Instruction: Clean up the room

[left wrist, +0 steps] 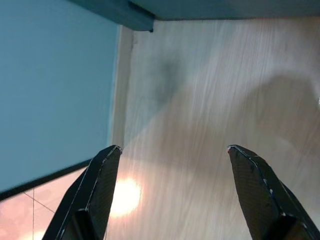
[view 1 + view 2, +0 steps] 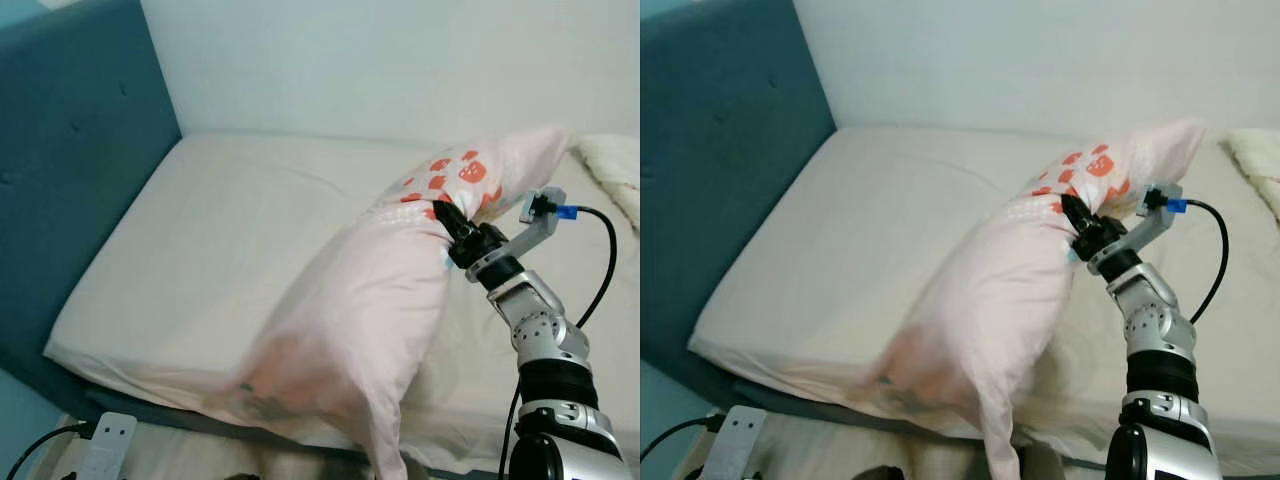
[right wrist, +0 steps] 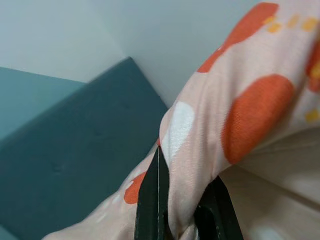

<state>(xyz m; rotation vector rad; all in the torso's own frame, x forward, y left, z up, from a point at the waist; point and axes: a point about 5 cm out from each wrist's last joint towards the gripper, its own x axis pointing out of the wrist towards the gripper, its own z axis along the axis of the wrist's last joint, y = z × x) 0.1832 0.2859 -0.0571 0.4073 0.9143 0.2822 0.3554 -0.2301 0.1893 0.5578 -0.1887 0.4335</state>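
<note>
A long pink pillow point(image 2: 370, 290) with orange patches hangs lifted over the bed, one end drooping past the mattress's near edge and blurred. My right gripper point(image 2: 447, 222) is shut on a fold of its cover near the upper end; in the right wrist view the black fingers point(image 3: 155, 200) pinch the pink and orange fabric point(image 3: 235, 115). My left gripper point(image 1: 172, 192) is open with nothing between its fingers, hanging above a wooden floor point(image 1: 210, 100) beside a teal wall.
The bed's cream mattress point(image 2: 220, 230) lies bare on its left half, with a teal headboard point(image 2: 70, 150) at the left. A white quilt point(image 2: 615, 170) lies at the far right. The pale camera bracket of my left arm is above the floor by the bed's near corner.
</note>
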